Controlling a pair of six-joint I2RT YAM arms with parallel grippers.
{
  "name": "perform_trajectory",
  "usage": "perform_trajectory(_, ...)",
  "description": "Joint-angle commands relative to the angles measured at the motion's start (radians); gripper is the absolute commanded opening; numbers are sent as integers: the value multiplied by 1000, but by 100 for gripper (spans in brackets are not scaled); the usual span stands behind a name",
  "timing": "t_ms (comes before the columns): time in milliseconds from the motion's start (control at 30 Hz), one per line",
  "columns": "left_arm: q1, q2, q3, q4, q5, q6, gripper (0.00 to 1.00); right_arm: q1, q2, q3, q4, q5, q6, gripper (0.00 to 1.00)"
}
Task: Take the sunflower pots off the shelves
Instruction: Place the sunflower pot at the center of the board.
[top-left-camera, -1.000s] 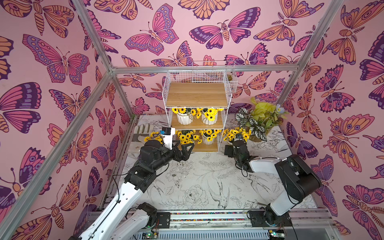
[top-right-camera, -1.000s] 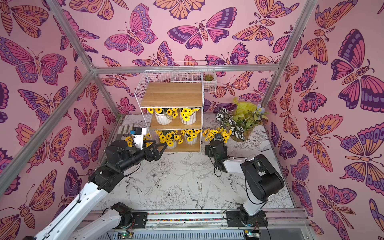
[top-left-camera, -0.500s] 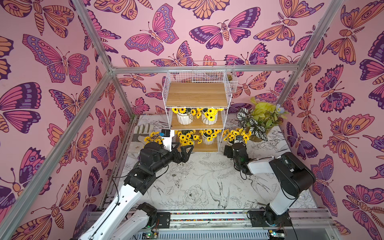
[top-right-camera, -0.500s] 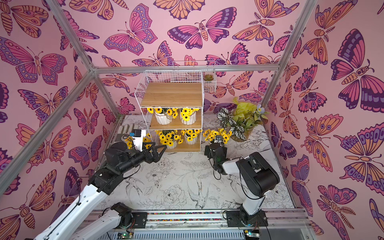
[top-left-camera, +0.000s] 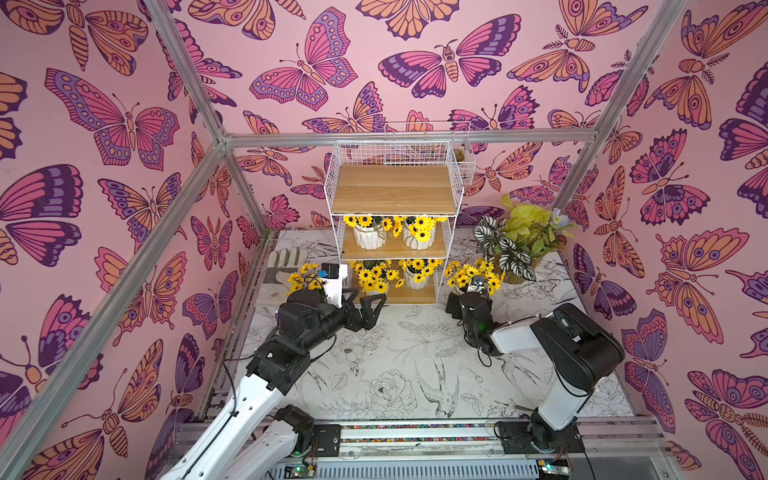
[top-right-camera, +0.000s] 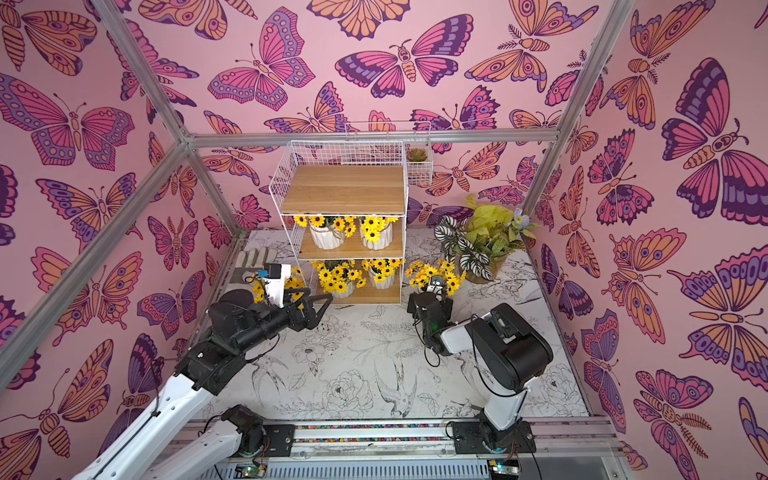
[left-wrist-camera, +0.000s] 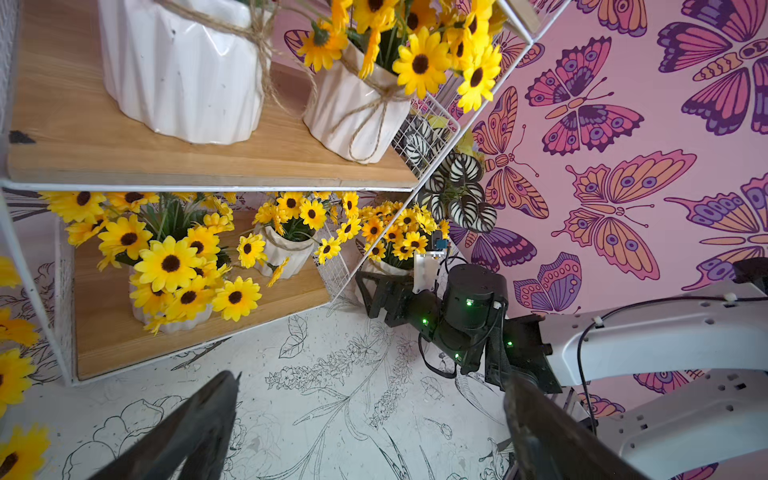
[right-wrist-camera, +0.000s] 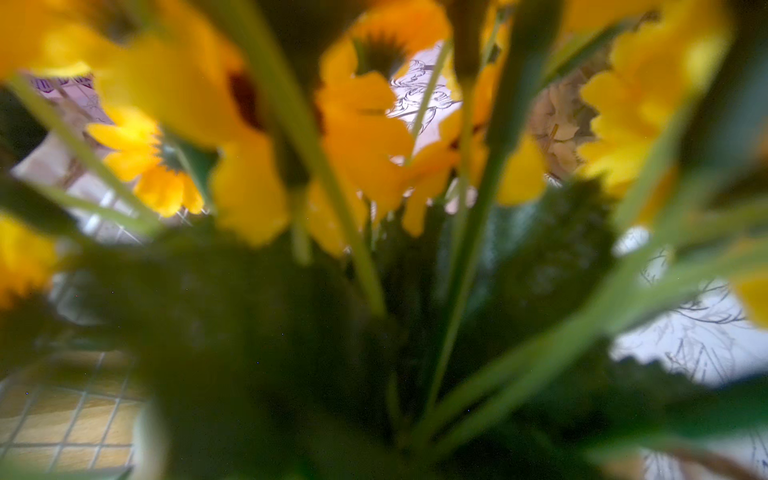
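Left jaws wide before shelves (top-left-camera: 395, 189), right jaws by sunflower pot (top-left-camera: 459, 274)

Blurred sunflowers (right-wrist-camera: 361, 120) crowd the lens.
Yellow petals and green stems (right-wrist-camera: 465, 266) fill the frame, out of focus; gaps show a white line-drawn surface (right-wrist-camera: 698, 332), and the shelves (right-wrist-camera: 62, 415), white mesh over wood, at the edge.

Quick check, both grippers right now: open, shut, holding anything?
Left gripper: open, empty.
Right gripper: at a sunflower pot on the table; whether it grips cannot be told.
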Motion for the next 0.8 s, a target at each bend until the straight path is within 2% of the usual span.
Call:
perform_trajectory(0,-4,-18,-24,-1,-14,-7,100,25,34,-22,-109,-6,39,88)
perform_trajectory(33,-4,-21,-25,-3,-15,-8,100,27,34,-21,-114,-3,40,94)
perform_trajectory(233,-4,-44,-33,-11,-21,-10,100,41,24,-26,-137,15,49,99)
perform_trajectory(567,-4,-64,-39,-24,-19,-11,100,78,-14,-23,-228,74,58,99)
perform_trajectory(767,-4,-83,-41,-39,-24,-8,100,100,-68,-31,-350,103,107,99)
